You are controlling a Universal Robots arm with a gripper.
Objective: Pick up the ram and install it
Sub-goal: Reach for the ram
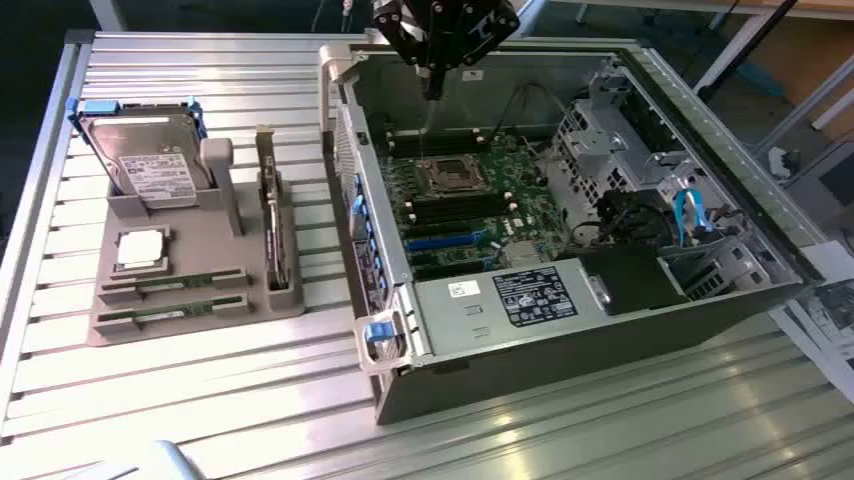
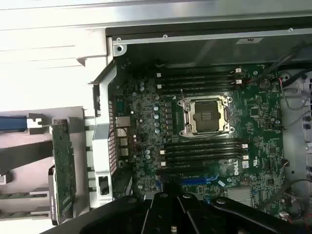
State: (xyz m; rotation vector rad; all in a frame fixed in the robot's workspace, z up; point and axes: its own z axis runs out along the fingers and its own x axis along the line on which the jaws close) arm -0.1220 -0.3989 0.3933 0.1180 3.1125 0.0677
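Note:
Two ram sticks [image 1: 171, 286] lie in the front slots of a grey holder [image 1: 200, 235] on the exterior view's left, one just behind the other [image 1: 171, 314]. My gripper [image 1: 430, 90] hangs over the far end of the open computer case [image 1: 587, 310], well away from the ram. Its dark fingers [image 2: 174, 202] are shut with nothing between them. Below them lies the green motherboard [image 2: 146, 122] with an empty processor socket [image 2: 204, 117] and dark memory slots [image 2: 200, 80] on both sides of it.
The holder also carries a hard drive [image 1: 150, 160], a square silver processor [image 1: 142, 248] and a tall green expansion card [image 1: 274, 230] standing on edge. Cables and a drive cage crowd the case's right half, and a power supply lies along the case's front side. Everything rests on a ribbed metal table [image 1: 200, 400].

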